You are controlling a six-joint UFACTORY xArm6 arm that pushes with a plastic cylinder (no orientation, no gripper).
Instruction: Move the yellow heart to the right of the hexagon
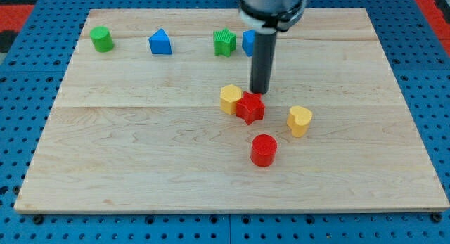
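Camera view shows my tip (259,92) (a bare rod, no jaws to open or close) just behind the star (250,107), which touches the hexagon (230,98). Heart (299,120) sits right, nearer. Approach step; next, reach its near side and push farther.

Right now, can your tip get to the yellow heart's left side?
Probably yes. My tip sits just behind the red star, which lies to the left of the path to the yellow heart, so the way looks clear.
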